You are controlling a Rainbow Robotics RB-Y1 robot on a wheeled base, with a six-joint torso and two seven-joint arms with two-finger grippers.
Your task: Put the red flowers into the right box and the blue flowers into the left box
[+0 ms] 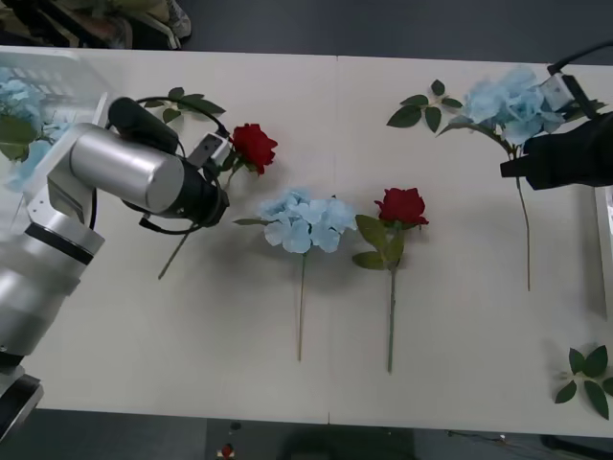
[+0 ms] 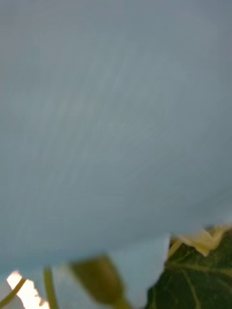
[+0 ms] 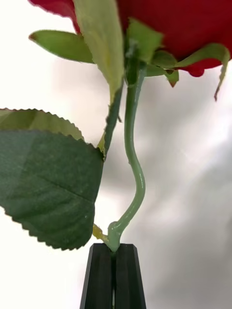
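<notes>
Left pincer [image 3: 114,251] is gripping a red rose [image 1: 253,146] by its stem, fingers clenched, at the desk's [image 1: 192,364] 10 o'clock. Right pincer [image 1: 512,168] is at a blue hydrangea [image 1: 512,103], at 2 o'clock; its finger state cannot be told. The white box [image 1: 57,72] is sitting at far 10 o'clock.
</notes>
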